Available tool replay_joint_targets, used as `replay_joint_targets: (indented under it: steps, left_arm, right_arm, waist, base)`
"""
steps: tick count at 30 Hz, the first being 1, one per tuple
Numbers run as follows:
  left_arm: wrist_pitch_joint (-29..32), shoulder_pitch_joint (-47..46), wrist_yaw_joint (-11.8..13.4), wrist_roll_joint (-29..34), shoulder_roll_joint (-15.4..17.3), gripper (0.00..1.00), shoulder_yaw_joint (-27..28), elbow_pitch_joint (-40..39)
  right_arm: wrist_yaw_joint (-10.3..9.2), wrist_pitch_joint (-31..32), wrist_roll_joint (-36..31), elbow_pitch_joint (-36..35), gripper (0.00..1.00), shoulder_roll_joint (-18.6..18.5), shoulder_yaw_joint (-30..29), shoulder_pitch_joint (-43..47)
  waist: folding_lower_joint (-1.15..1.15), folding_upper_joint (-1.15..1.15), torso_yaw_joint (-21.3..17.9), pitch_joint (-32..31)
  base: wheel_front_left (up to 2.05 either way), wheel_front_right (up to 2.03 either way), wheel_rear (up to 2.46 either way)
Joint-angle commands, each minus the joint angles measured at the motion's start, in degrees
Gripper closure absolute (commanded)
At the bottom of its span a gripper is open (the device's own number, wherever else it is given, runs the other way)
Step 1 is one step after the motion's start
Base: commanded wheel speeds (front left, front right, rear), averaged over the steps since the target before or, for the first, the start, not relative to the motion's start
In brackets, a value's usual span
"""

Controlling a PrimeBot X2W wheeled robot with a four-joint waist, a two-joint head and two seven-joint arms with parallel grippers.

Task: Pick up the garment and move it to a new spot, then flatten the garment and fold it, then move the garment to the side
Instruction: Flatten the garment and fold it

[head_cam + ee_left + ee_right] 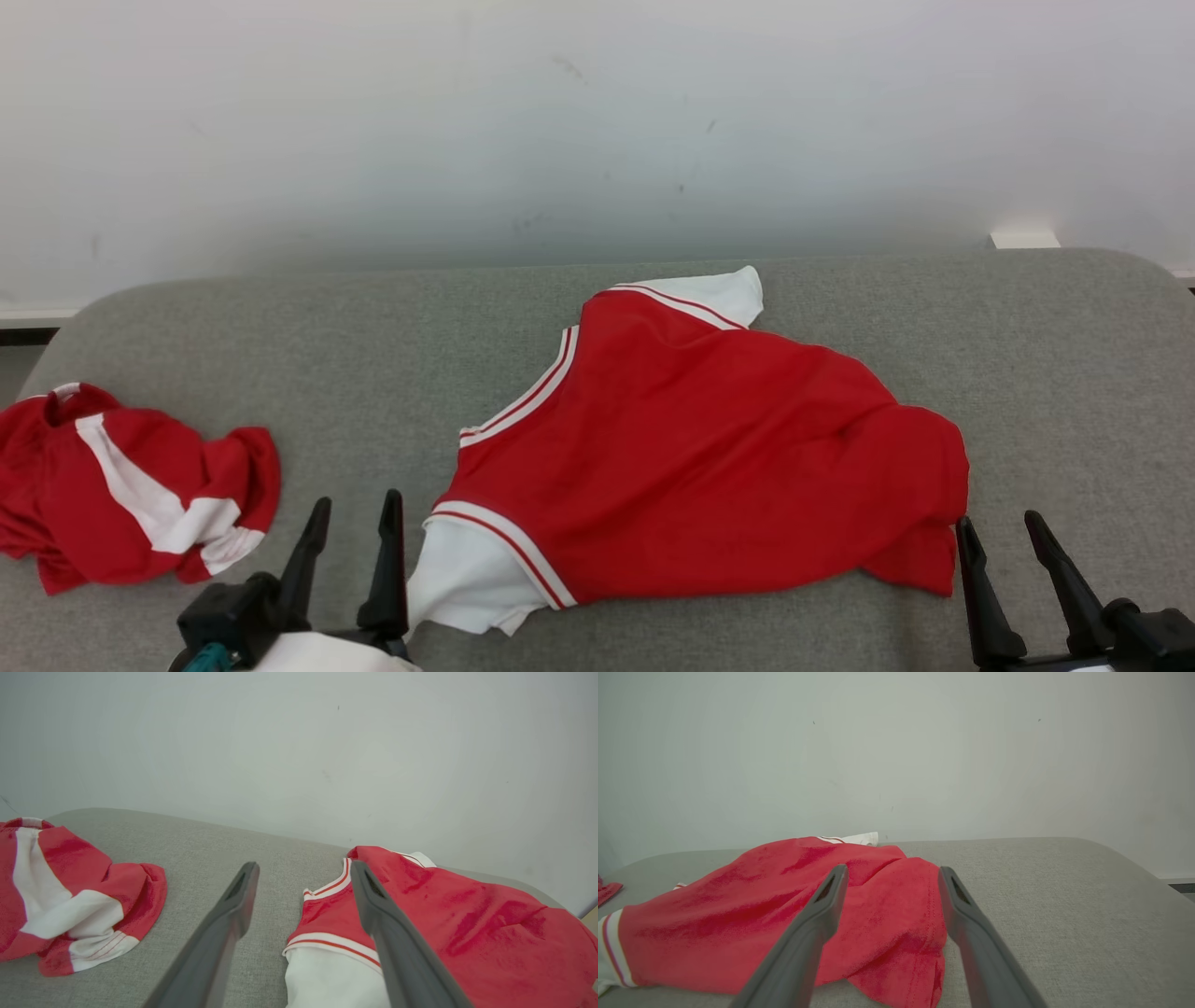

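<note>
Hovering at the near edge, the left gripper (357, 501) and the right gripper (998, 520) are both standing wide apart and gripping nothing, while the garment (691, 448) is lying in the middle of the grey surface (1074, 373), only partly spread; its right hem (920, 551) is bunching under itself. The risk I'm reading: a pinch there could be catching two layers and locking the wrinkle in; the second red garment (121, 485) is sitting apart at the left, so a wide sweep could be dragging it along.
</note>
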Motion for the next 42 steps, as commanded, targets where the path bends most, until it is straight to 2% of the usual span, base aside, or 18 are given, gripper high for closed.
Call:
replay_joint_targets:
  steps: [1, 8, 14, 23, 25, 26, 27, 28, 34, 37, 42]
  left_arm:
    - [0.0, 0.8, -0.6, 0.6, -0.3, 0.0, 0.5, 0.1]
    - [0.0, 0.3, -3.7, 3.3, -2.8, 0.0, 2.1, 1.3]
    - [0.0, -0.7, -5.7, 4.7, -4.0, 0.0, 3.4, 2.6]
    - [0.0, -2.1, -7.4, 6.6, -5.1, 0.0, 4.9, 4.0]
    - [0.0, -2.2, -7.6, 6.8, -5.2, 0.0, 5.2, 4.2]
    - [0.0, -2.2, -7.8, 6.9, -5.3, 0.0, 5.5, 4.4]
    - [0.0, -2.3, -7.9, 6.8, -5.4, 0.0, 5.6, 4.4]
    - [0.0, -2.3, -8.0, 6.9, -5.5, 0.0, 5.8, 4.5]
    - [0.0, -1.3, -8.5, 7.4, -6.4, 0.0, 7.1, 4.9]
    - [0.0, -0.9, -8.8, 7.6, -6.9, 0.0, 7.7, 5.0]
    - [0.0, -0.5, -9.2, 7.9, -7.5, 0.0, 8.8, 5.2]
  right_arm:
    - [-0.15, 0.1, -0.3, 0.7, 0.0, -0.7, 0.0, 0.6]
    - [-0.15, 6.6, 0.5, 6.8, 0.0, -3.7, 2.4, -0.8]
    - [-0.15, 10.6, 2.5, 13.6, 0.0, -4.6, 5.3, -4.4]
    - [-0.15, 9.5, 4.8, 22.8, 0.0, -3.9, 9.0, -10.0]
    - [-0.15, 8.8, 5.5, 24.3, 0.55, -4.0, 10.1, -10.9]
    - [-0.15, 8.3, 5.8, 24.9, 0.75, -4.0, 10.6, -11.2]
    - [-0.15, 7.5, 6.2, 25.2, 0.84, -4.0, 11.1, -11.6]
    - [-0.15, 6.8, 6.6, 25.4, 1.0, -4.1, 11.5, -11.9]
    - [-0.15, 6.4, 10.3, 22.4, 1.0, -5.7, 14.8, -11.7]
    - [-0.15, 9.1, 14.5, 17.3, 1.0, -9.0, 17.6, -9.9]
    - [-0.15, 15.9, 21.2, 7.3, 1.0, -16.6, 20.4, -6.8]
  waist:
    - [0.0, 0.0, -0.3, 0.0]
    - [0.0, 0.0, -0.1, 0.5]
    - [0.0, 0.0, 1.1, 2.2]
    - [0.0, 0.0, 2.8, 4.0]
    - [0.0, 0.0, 2.8, 4.1]
    - [0.0, 0.0, 2.8, 4.1]
    - [0.0, 0.0, 2.8, 4.0]
    - [0.0, 0.0, 2.7, 4.0]
    - [0.0, 0.0, 0.8, 3.1]
    - [0.0, 0.0, -0.3, 2.8]
    - [0.0, 0.0, -2.1, 2.5]
  base:
    - [0.0, 0.0, 0.0]
    - [0.0, 0.0, 0.0]
    - [0.0, 0.0, 0.0]
    - [0.0, 0.0, 0.0]
    - [0.0, 0.0, 0.0]
    - [0.0, 0.0, 0.0]
    - [0.0, 0.0, 0.0]
    - [0.0, 0.0, 0.0]
    - [0.0, 0.0, 0.0]
    - [0.0, 0.0, 0.0]
    - [0.0, 0.0, 0.0]
